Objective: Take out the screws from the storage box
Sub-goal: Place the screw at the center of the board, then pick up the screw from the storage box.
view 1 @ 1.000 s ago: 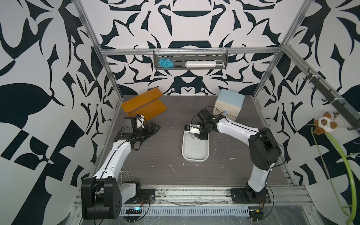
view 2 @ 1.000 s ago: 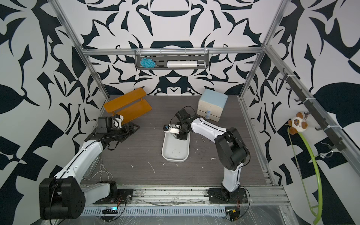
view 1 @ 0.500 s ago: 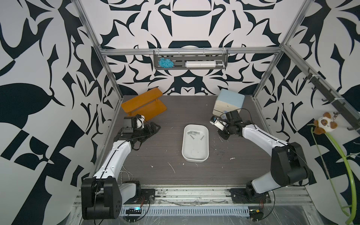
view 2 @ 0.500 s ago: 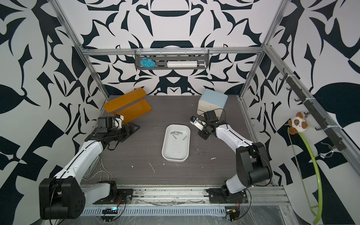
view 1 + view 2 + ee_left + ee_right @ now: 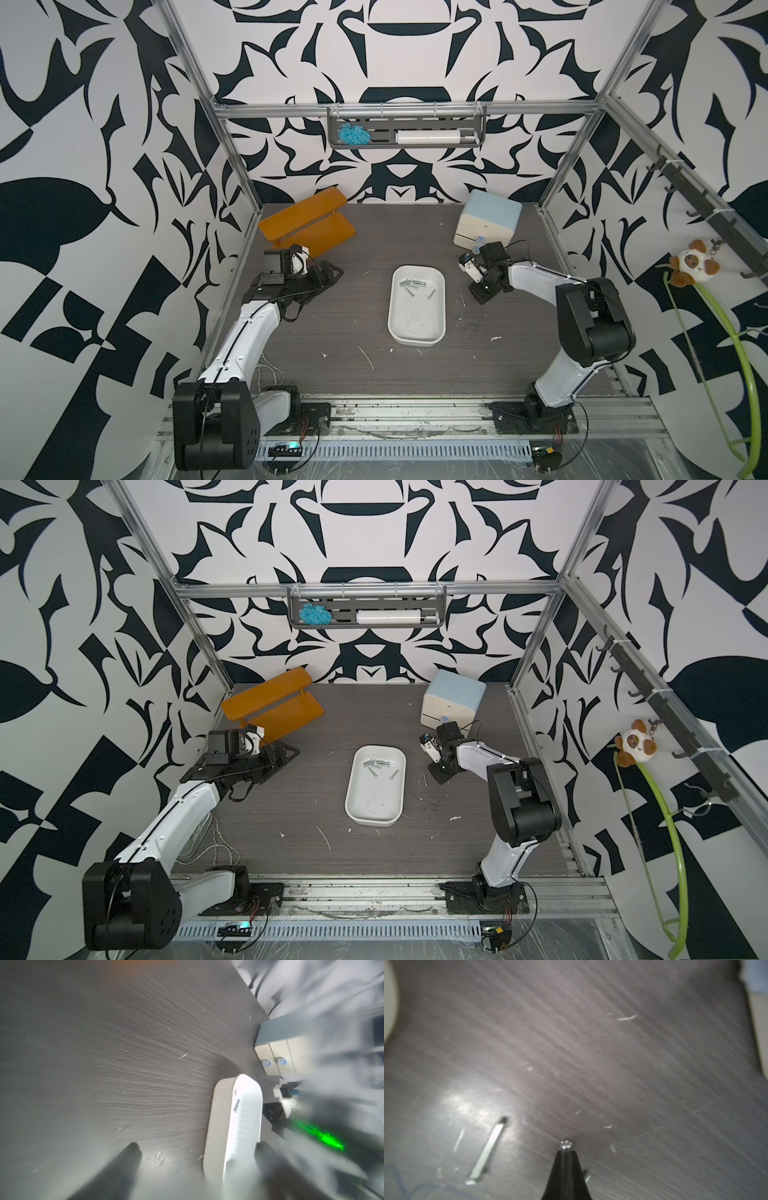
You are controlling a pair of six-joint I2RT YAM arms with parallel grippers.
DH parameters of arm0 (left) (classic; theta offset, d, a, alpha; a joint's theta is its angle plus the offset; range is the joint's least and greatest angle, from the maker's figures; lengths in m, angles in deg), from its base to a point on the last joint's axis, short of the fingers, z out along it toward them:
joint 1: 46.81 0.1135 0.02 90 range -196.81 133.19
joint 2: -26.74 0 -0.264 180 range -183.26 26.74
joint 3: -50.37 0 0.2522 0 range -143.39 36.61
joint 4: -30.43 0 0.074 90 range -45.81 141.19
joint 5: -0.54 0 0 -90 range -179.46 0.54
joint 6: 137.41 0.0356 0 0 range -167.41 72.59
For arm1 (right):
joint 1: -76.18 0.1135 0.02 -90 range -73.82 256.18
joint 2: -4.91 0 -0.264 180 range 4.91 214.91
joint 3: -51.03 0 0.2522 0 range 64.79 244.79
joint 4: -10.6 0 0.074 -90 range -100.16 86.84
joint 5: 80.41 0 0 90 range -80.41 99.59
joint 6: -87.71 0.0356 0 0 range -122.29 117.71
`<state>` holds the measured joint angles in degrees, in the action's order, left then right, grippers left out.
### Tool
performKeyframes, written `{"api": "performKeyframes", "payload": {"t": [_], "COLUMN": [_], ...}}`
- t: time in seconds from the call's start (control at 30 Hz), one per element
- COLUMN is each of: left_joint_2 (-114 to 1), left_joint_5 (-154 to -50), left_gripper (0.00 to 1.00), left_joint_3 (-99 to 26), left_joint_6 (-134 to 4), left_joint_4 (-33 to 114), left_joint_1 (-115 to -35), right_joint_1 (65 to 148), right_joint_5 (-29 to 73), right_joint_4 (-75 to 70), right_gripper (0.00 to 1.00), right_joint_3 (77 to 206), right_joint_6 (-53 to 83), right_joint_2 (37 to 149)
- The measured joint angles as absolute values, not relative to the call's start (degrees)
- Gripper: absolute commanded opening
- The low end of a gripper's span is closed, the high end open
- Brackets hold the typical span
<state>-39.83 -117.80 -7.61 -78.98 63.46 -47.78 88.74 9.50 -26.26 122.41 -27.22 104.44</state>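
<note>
- The screws (image 5: 412,284) are being seen at the far end of the storage box (image 5: 417,341), most of them bunched together and two lying a little apart. The box is sitting near the middle of the table (image 5: 353,324) in both top views.
- A single screw (image 5: 566,1145) is being pinched at the very tip of the right gripper (image 5: 566,1152). The jaws are being pressed together on it, and its head is poking out beyond them.
- This gripper is being held low over the table, outside the box; contact with the surface cannot be told.
- A loose screw (image 5: 488,1151) is lying on the table just beside that gripper.
- The left gripper (image 5: 197,1147) is being held with its jaws wide apart and nothing between them, well apart from the box.
- A cream cabinet (image 5: 490,218) with a pale blue top is standing just behind the right gripper, and an orange shelf (image 5: 307,224) is standing just behind the left one.
- The dark wood-grain table is being littered with white flecks (image 5: 365,357).
- The table is being enclosed by black-and-white patterned walls, with a grey rack (image 5: 407,133) hanging on the back one.
</note>
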Motion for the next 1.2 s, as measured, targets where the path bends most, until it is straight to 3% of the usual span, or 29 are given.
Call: {"api": "performKeyframes", "payload": {"t": [0.07,0.1,0.13,0.17,0.5,0.53,0.67,0.73,0.9,1.03,1.13,1.2], "left_joint_2": [-38.8,-38.34,-38.01,-37.77,-37.53,-37.55,-37.73,-38.01,-38.56,-38.58,-38.58,-38.58], "left_joint_5": [-117.78,-117.78,-117.76,-117.76,-117.69,-117.69,-117.71,-117.73,-117.8,-117.93,-118.56,-119.29], "left_gripper": [0.93,0.93,0.93,0.93,0.93,0.93,0.93,0.93,0.93,0.93,0.93,0.93], "left_joint_3": [-7.22,-7.02,-6.92,-6.92,-6.92,-6.92,-6.92,-6.92,-6.92,-6.92,-6.92,-6.92], "left_joint_6": [-79.05,-79.07,-79.09,-79.09,-79.11,-79.11,-79.11,-79.11,-79.11,-79.11,-79.46,-80.01], "left_joint_4": [63.46,63.48,63.57,63.66,63.7,63.7,63.68,63.68,63.68,63.68,63.57,63.28], "left_joint_1": [-47.78,-47.78,-47.78,-47.78,-47.78,-47.78,-47.78,-47.78,-47.78,-47.78,-47.78,-47.78], "right_joint_1": [88.26,88.19,88.17,88.19,92.85,93.76,97.28,99.05,102.11,102.57,102.51,102.46], "right_joint_5": [9.5,9.47,9.6,9.87,20.03,21.28,24.31,24.36,24.45,24.49,24.45,24.45], "right_joint_4": [-26.23,-26.26,-26.3,-26.32,-24.01,-24.29,-30.32,-32.64,-36.31,-39.65,-41.03,-42.36], "right_gripper": [0.25,0.48,0.97,1.0,1.0,0.96,0.58,0.56,0.59,0.37,0.29,0.15], "right_joint_3": [123.05,123.09,123.09,123.09,123.44,124.42,134.72,138.85,140.14,144.38,148.05,149.93], "right_joint_6": [-26.41,-26.09,-26.04,-26.15,-32.9,-34.24,-42.7,-47.88,-59.94,-69.14,-75.02,-79.83], "right_joint_2": [104.83,104.79,104.62,104.33,89.91,89.1,93.82,97.34,102.54,108.31,111.83,113.6]}}
